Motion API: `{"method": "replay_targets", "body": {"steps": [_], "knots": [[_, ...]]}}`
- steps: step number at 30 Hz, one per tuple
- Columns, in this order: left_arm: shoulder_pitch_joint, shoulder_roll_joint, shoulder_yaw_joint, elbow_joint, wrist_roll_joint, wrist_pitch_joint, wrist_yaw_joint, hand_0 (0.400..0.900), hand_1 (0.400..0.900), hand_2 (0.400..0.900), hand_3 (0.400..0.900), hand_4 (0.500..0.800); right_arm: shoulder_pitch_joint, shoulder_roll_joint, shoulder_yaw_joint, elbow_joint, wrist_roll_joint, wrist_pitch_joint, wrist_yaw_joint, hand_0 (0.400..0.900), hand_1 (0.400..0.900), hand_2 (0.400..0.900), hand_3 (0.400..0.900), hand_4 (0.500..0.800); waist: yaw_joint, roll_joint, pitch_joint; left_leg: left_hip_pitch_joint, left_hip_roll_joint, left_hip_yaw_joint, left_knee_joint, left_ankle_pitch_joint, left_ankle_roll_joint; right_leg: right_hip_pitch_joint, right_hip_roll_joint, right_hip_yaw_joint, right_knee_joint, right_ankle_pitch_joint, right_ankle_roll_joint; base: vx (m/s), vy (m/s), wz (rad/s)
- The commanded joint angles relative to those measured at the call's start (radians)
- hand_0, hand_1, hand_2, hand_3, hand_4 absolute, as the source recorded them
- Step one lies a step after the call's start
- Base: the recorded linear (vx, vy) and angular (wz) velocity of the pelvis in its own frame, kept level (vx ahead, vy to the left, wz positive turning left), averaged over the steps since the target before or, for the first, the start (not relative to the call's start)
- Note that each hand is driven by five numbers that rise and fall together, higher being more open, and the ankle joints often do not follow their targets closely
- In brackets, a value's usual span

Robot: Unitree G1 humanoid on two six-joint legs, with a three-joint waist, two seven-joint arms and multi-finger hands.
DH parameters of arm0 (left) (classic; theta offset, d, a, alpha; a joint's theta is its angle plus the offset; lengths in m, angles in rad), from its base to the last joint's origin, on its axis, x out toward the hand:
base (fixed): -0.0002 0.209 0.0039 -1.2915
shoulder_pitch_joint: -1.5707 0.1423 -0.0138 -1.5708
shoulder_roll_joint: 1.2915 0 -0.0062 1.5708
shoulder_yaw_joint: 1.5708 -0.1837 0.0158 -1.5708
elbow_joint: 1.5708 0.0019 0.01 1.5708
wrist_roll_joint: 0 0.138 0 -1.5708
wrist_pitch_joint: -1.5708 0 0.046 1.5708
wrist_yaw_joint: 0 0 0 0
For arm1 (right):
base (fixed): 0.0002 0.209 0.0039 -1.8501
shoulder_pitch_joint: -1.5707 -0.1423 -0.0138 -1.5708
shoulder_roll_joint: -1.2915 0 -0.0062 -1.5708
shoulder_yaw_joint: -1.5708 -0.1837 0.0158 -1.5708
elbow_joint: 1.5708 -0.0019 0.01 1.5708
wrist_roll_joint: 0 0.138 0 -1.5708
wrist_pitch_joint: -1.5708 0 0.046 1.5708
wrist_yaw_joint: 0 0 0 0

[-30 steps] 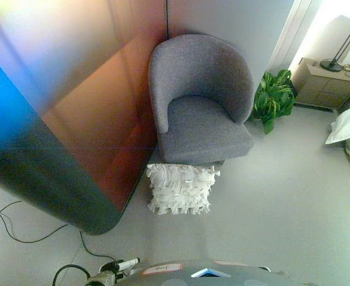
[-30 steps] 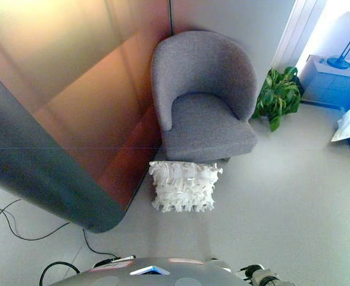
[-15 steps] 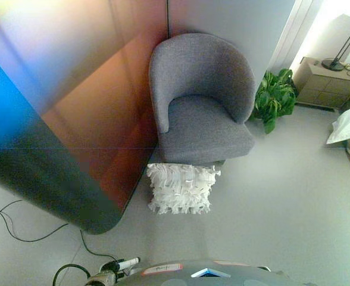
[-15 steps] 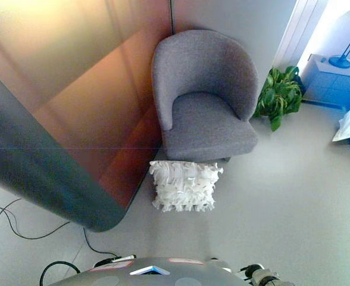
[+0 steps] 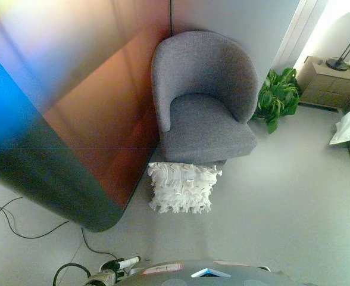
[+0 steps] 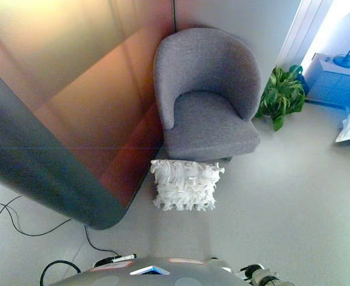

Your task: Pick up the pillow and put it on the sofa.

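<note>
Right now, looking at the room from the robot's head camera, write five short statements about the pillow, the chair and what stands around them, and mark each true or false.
1. The white ruffled pillow lies on the floor against the front of the grey armchair. True.
2. The armchair's seat already holds a pillow. False: the seat is bare.
3. A green potted plant stands on the floor to the right of the armchair. True.
4. A robot hand is gripping the pillow. False: no hand touches it; nothing is near it.
5. A lamp stands on the bedside cabinet at the upper right. True.
</note>
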Motion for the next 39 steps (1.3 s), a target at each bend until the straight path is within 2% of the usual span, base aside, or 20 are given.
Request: {"method": "replay_targets", "body": {"steps": [1, 3, 4, 5, 6, 7, 8, 10, 13, 16, 18, 21, 25, 26, 29, 31, 33, 35, 36, 39], "knots": [[-0.068, -0.003, -0.048, 0.048, 0.061, 0.046, 0.029, 0.9, 0.9, 0.9, 0.9, 0.8, -0.087, 0.054, 0.018, 0.037, 0.073, 0.009, 0.003, 0.9, 0.9, 0.9, 0.9, 0.8, -0.001, -0.018, 0.065, 0.041, 0.023, 0.004, 0.014, -0.043, 0.027, -0.02, -0.038, 0.02, 0.075, -0.022, 0.025, -0.01, -0.181, 0.0], [-0.077, 0.002, -0.047, 0.045, 0.05, 0.063, 0.034, 0.9, 0.9, 0.9, 0.9, 0.8, -0.095, 0.046, 0.015, 0.031, 0.073, 0.007, -0.004, 0.9, 0.9, 0.9, 0.9, 0.8, -0.012, -0.024, 0.081, 0.02, 0.039, -0.004, 0.068, -0.049, 0.02, -0.049, -0.013, 0.047, 0.101, -0.037, 0.004, -0.05, -0.201, -0.05], [-0.082, 0.002, -0.046, 0.043, 0.035, 0.07, 0.037, 0.9, 0.9, 0.9, 0.9, 0.8, -0.1, 0.038, 0.019, 0.029, 0.061, 0.004, -0.004, 0.9, 0.9, 0.9, 0.9, 0.8, -0.018, -0.034, 0.091, 0.001, 0.045, -0.011, 0.147, -0.073, 0.017, -0.071, -0.006, 0.054, 0.12, -0.041, -0.011, -0.08, -0.217, -0.24], [-0.086, 0.001, -0.041, 0.043, 0.014, 0.07, 0.041, 0.9, 0.9, 0.9, 0.9, 0.8, -0.103, 0.028, 0.025, 0.025, 0.049, -0.003, 0.0, 0.9, 0.9, 0.9, 0.9, 0.8, -0.015, -0.045, 0.108, -0.045, 0.049, -0.025, 0.26, -0.065, 0.012, -0.087, -0.008, 0.051, 0.137, -0.041, -0.026, -0.07, -0.205, -0.33], [-0.085, -0.001, -0.038, 0.043, 0.007, 0.07, 0.039, 0.9, 0.9, 0.9, 0.9, 0.8, -0.104, 0.02, 0.028, 0.022, 0.042, -0.007, 0.003, 0.9, 0.9, 0.9, 0.9, 0.8, -0.012, -0.049, 0.123, -0.086, 0.053, -0.048, 0.357, -0.048, 0.008, -0.088, -0.004, 0.05, 0.144, -0.045, -0.039, -0.03, -0.174, -0.65], [-0.081, -0.007, -0.035, 0.04, -0.018, 0.068, 0.033, 0.9, 0.9, 0.9, 0.9, 0.8, -0.104, 0.006, 0.041, 0.005, 0.021, 0.01, 0.007, 0.9, 0.9, 0.9, 0.9, 0.8, 0.009, -0.051, 0.149, -0.183, 0.029, -0.108, 0.466, 0.021, 0.002, -0.092, -0.005, 0.05, 0.153, -0.047, -0.055, 0.01, -0.088, -0.6], [-0.078, -0.012, -0.036, 0.04, -0.033, 0.067, 0.034, 0.9, 0.9, 0.9, 0.9, 0.8, -0.105, 0.0, 0.046, 0.001, 0.018, 0.017, 0.007, 0.9, 0.9, 0.9, 0.9, 0.8, 0.015, -0.047, 0.157, -0.213, 0.023, -0.125, 0.486, 0.041, 0.0, -0.092, -0.003, 0.052, 0.158, -0.051, -0.058, 0.09, 0.0, -0.74], [-0.059, -0.023, -0.032, 0.041, -0.061, 0.058, 0.02, 0.9, 0.9, 0.9, 0.9, 0.8, -0.11, -0.019, 0.048, 0.013, 0.006, 0.019, 0.012, 0.9, 0.9, 0.9, 0.9, 0.8, 0.042, -0.021, 0.184, -0.262, 0.024, -0.115, 0.417, 0.09, -0.013, -0.068, -0.002, 0.052, 0.166, -0.069, -0.05, 0.19, 0.126, -0.51], [-0.037, -0.023, -0.01, 0.045, -0.044, 0.062, 0.003, 0.9, 0.9, 0.9, 0.9, 0.8, -0.123, -0.031, 0.03, 0.034, -0.026, -0.002, 0.035, 0.9, 0.9, 0.9, 0.9, 0.8, 0.074, 0.017, 0.195, -0.276, 0.076, -0.089, 0.202, 0.191, -0.045, 0.0, 0.009, 0.042, 0.14, -0.103, -0.035, 0.32, 0.156, -0.27], [-0.028, -0.022, 0.007, 0.058, -0.022, 0.063, 0.006, 0.9, 0.9, 0.9, 0.9, 0.8, -0.126, -0.03, 0.028, 0.038, -0.025, -0.014, 0.035, 0.9, 0.9, 0.9, 0.9, 0.8, 0.101, 0.027, 0.189, -0.308, 0.11, -0.07, 0.058, 0.261, -0.066, 0.104, 0.015, 0.066, 0.101, -0.148, -0.037, 0.48, 0.181, -0.25], [-0.025, -0.028, 0.023, 0.066, -0.012, 0.055, 0.01, 0.9, 0.9, 0.9, 0.9, 0.8, -0.124, -0.025, 0.029, 0.037, -0.039, -0.018, 0.03, 0.9, 0.9, 0.9, 0.9, 0.8, 0.108, 0.026, 0.182, -0.313, 0.106, -0.063, 0.064, 0.242, -0.062, 0.136, -0.001, 0.069, 0.093, -0.164, -0.033, 0.38, 0.198, -0.26], [-0.031, -0.028, 0.035, 0.064, -0.05, 0.051, 0.03, 0.9, 0.9, 0.9, 0.9, 0.8, -0.132, -0.004, 0.033, 0.049, -0.073, -0.03, 0.024, 0.9, 0.9, 0.9, 0.9, 0.8, 0.114, 0.015, 0.153, -0.303, 0.09, -0.046, 0.107, 0.143, -0.033, 0.17, -0.062, 0.071, 0.101, -0.176, 0.0, 0.4, 0.242, -0.22], [-0.062, -0.008, 0.028, 0.041, -0.046, 0.083, 0.029, 0.9, 0.9, 0.9, 0.9, 0.8, -0.138, 0.001, 0.038, 0.023, -0.1, -0.034, 0.031, 0.9, 0.9, 0.9, 0.9, 0.8, 0.121, -0.002, 0.138, -0.401, 0.099, -0.016, 0.367, 0.047, 0.0, 0.189, -0.141, 0.06, 0.168, -0.2, 0.029, 0.34, 0.188, 0.04], [-0.071, 0.002, 0.02, 0.036, -0.053, 0.103, 0.024, 0.9, 0.9, 0.9, 0.9, 0.8, -0.146, -0.001, 0.035, 0.018, -0.113, -0.039, 0.032, 0.9, 0.9, 0.9, 0.9, 0.8, 0.128, -0.005, 0.132, -0.42, 0.093, -0.01, 0.422, 0.02, 0.013, 0.195, -0.167, 0.051, 0.191, -0.196, 0.027, 0.32, 0.192, -0.02], [-0.08, 0.015, 0.016, 0.041, -0.046, 0.118, 0.013, 0.9, 0.9, 0.9, 0.9, 0.8, -0.155, -0.004, 0.03, 0.01, -0.124, -0.049, 0.033, 0.9, 0.9, 0.9, 0.9, 0.8, 0.139, -0.009, 0.121, -0.441, 0.08, -0.014, 0.479, -0.019, 0.034, 0.206, -0.2, 0.046, 0.224, -0.185, 0.021, 0.28, 0.16, 0.0], [-0.091, 0.027, 0.011, 0.042, -0.029, 0.138, 0.001, 0.9, 0.9, 0.9, 0.9, 0.8, -0.154, -0.007, 0.024, -0.002, -0.144, -0.05, 0.023, 0.9, 0.9, 0.9, 0.9, 0.8, 0.141, -0.015, 0.107, -0.434, 0.059, -0.011, 0.478, -0.043, 0.057, 0.214, -0.228, 0.057, 0.263, -0.149, 0.021, 0.35, 0.211, 0.18], [-0.107, 0.037, -0.005, 0.048, -0.006, 0.152, -0.009, 0.9, 0.9, 0.9, 0.9, 0.8, -0.149, -0.007, 0.02, -0.006, -0.156, -0.041, 0.017, 0.9, 0.9, 0.9, 0.9, 0.8, 0.136, -0.026, 0.095, -0.402, 0.017, -0.008, 0.442, -0.065, 0.093, 0.188, -0.274, 0.075, 0.365, -0.032, 0.032, 0.33, 0.202, 0.39], [-0.124, 0.046, -0.028, 0.053, 0.006, 0.163, -0.008, 0.9, 0.9, 0.9, 0.9, 0.8, -0.14, -0.006, 0.023, -0.006, -0.167, -0.04, 0.002, 0.9, 0.9, 0.9, 0.9, 0.8, 0.118, -0.025, 0.09, -0.355, -0.02, -0.018, 0.394, -0.08, 0.129, 0.108, -0.273, 0.12, 0.492, 0.031, 0.034, 0.33, 0.188, 0.57], [-0.13, 0.05, -0.041, 0.05, 0.005, 0.173, 0.002, 0.9, 0.9, 0.9, 0.9, 0.8, -0.136, -0.007, 0.031, -0.007, -0.184, -0.043, -0.008, 0.9, 0.9, 0.9, 0.9, 0.8, 0.101, -0.02, 0.092, -0.314, -0.037, -0.02, 0.362, -0.086, 0.144, 0.037, -0.266, 0.14, 0.558, 0.042, 0.021, 0.31, 0.145, 0.49], [-0.159, 0.051, -0.068, 0.047, -0.024, 0.194, 0.04, 0.9, 0.9, 0.9, 0.9, 0.8, -0.147, -0.009, 0.081, -0.012, -0.241, -0.058, -0.05, 0.9, 0.9, 0.9, 0.9, 0.8, 0.069, -0.011, 0.113, -0.249, -0.05, -0.031, 0.315, -0.095, 0.153, -0.125, -0.214, 0.142, 0.553, -0.021, -0.015, 0.25, -0.033, 0.29]]}}
